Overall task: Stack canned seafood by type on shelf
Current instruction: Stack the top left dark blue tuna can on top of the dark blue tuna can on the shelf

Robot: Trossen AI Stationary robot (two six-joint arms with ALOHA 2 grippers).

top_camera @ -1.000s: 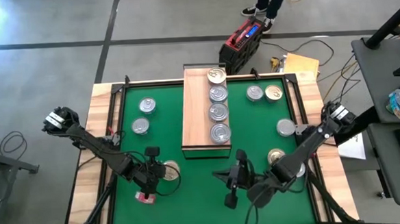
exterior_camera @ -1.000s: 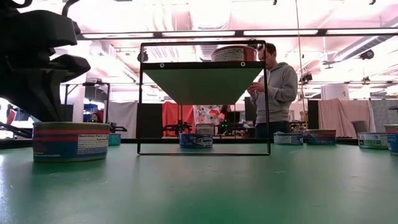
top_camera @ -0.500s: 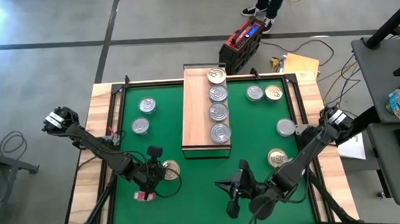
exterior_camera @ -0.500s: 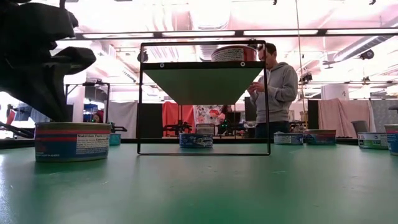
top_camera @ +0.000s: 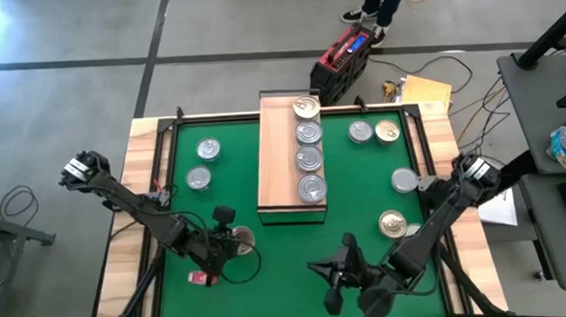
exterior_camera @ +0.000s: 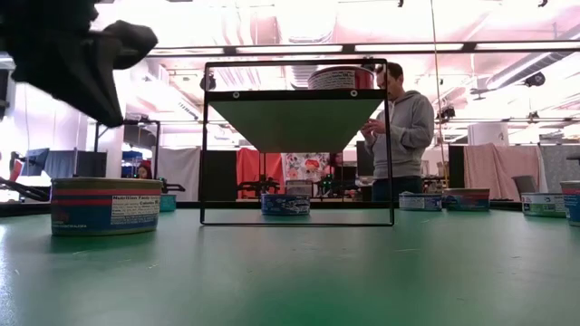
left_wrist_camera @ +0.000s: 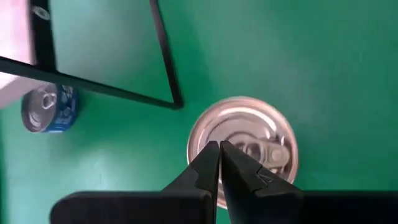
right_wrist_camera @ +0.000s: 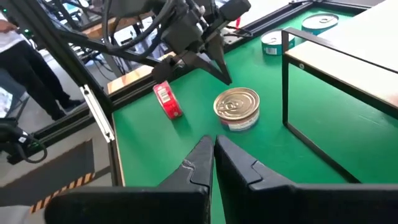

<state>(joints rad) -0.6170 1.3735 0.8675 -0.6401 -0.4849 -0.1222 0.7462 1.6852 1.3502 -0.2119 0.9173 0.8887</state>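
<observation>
A gold-lidded can (top_camera: 242, 240) (left_wrist_camera: 242, 140) stands on the green mat near the front left. My left gripper (top_camera: 231, 244) (left_wrist_camera: 219, 146) hangs shut just above it, clear of the lid, as its fingertips (right_wrist_camera: 225, 78) show in the right wrist view. My right gripper (top_camera: 336, 272) (right_wrist_camera: 214, 142) hovers shut over the mat at the front centre. The shelf (top_camera: 278, 159) carries a row of several silver-lidded cans (top_camera: 308, 158). More cans stand on the mat to its left (top_camera: 208, 149) and right (top_camera: 393, 224).
A small red can lies on its side on the mat near the left gripper. The shelf's dark frame legs (left_wrist_camera: 165, 56) stand close behind the gold-lidded can. A person (exterior_camera: 403, 136) stands beyond the table's far edge. Bare mat (top_camera: 288, 250) lies between the grippers.
My left gripper has risen off the gold-lidded can and now hangs clear above it, still shut. My right gripper has moved toward the table's near edge and rolled about its own line, still shut.
</observation>
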